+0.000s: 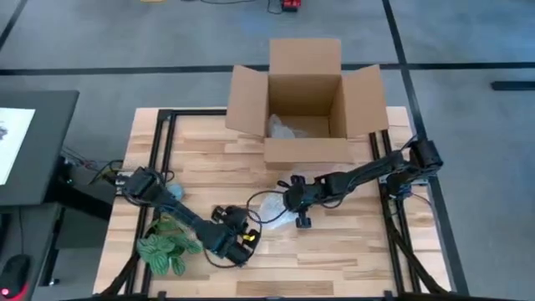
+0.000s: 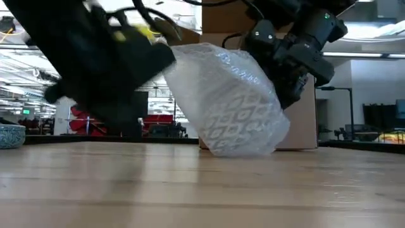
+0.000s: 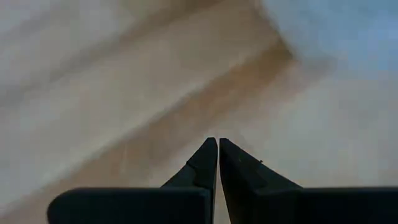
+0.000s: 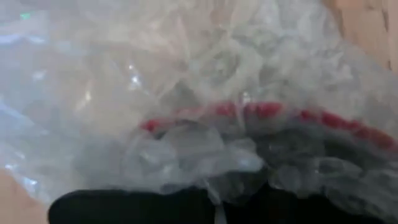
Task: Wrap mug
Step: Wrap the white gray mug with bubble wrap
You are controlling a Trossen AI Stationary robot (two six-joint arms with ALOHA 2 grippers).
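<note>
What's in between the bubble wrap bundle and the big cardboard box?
Nothing: in the high view only bare wooden table lies between the bubble wrap bundle and the cardboard box. The right gripper is at the bundle itself.

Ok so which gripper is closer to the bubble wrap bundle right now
The right. The right gripper is pressed up against the bubble wrap bundle from its right side; the left gripper sits just off its lower left, jaws shut on nothing.

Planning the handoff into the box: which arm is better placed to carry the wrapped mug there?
Right, probably. The right pincer is pressed into the bubble wrap bundle, nearer the cardboard box. The left pincer is shut and empty.
</note>
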